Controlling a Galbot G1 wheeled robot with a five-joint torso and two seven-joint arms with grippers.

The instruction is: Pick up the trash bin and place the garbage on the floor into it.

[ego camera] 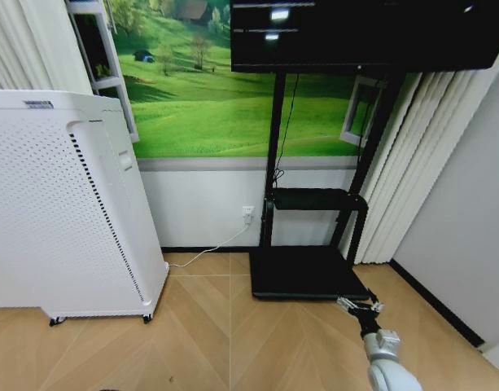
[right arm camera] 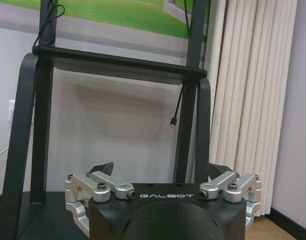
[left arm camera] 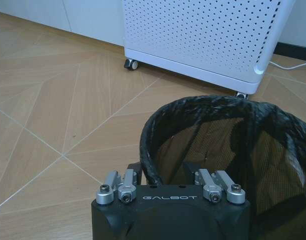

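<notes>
The trash bin [left arm camera: 212, 107] is round and black, lined with a black bag, and its open mouth faces the left wrist camera. My left gripper [left arm camera: 162, 169] is partly open at the bin's near rim, one finger outside the wall and one inside. In the head view my right gripper [ego camera: 359, 307] hangs low at the right, over the floor [ego camera: 233, 334] beside the black stand's base, with its fingers [right arm camera: 104, 168] spread open and nothing between them. The floor is tan herringbone parquet. The garbage is out of view.
A large white perforated appliance [ego camera: 62, 204] on castors stands at the left, close behind the bin [left arm camera: 202, 35]. A black TV stand [ego camera: 310, 273] with a flat base sits ahead by the wall. A white cable [ego camera: 208, 248] runs to a socket. Curtains [ego camera: 412, 163] hang at the right.
</notes>
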